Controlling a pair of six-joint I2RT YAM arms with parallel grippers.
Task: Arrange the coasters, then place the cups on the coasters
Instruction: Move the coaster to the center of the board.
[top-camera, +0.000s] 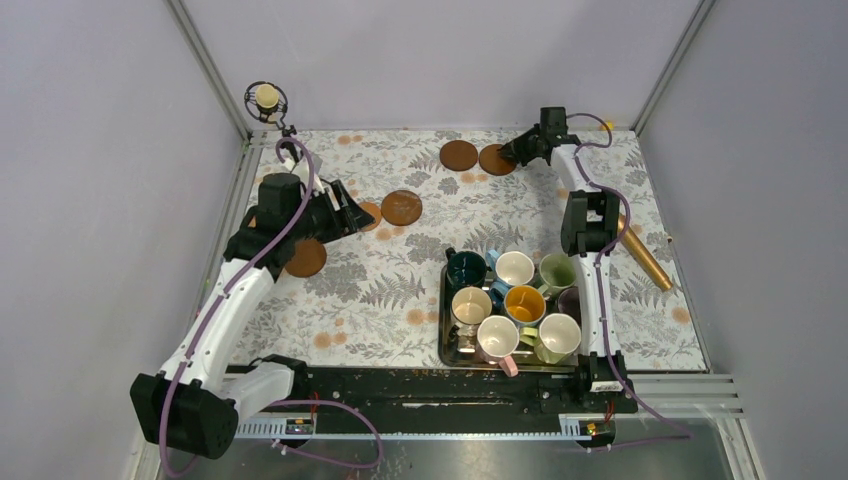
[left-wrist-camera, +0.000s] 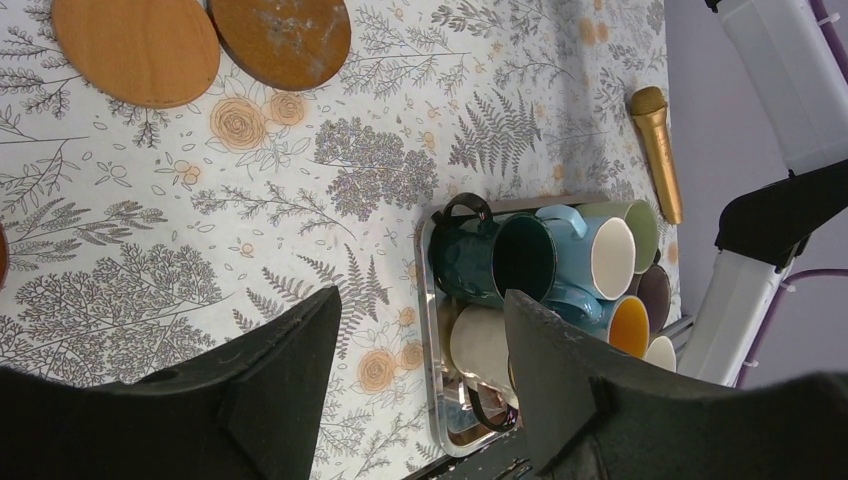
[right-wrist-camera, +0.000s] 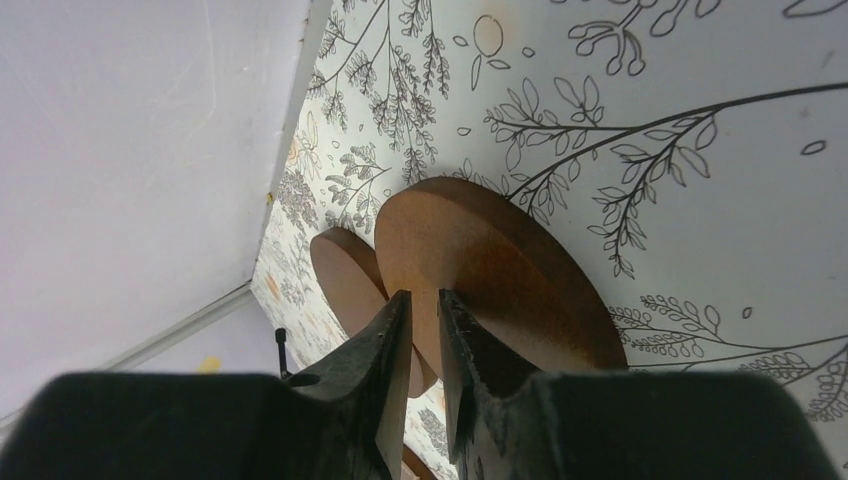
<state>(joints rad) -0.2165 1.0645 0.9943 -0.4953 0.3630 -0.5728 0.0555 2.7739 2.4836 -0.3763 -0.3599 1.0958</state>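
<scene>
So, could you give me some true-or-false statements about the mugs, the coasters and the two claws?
1. All the mugs sit in the steel tray. True.
2. One mug already stands on a coaster. False: the coasters in view are all bare.
3. The left claw holds a mug. False: it is open and empty.
4. The right claw is over a far coaster. True.
5. The gold stick lies in the tray. False: it lies on the table, right of the tray.
</scene>
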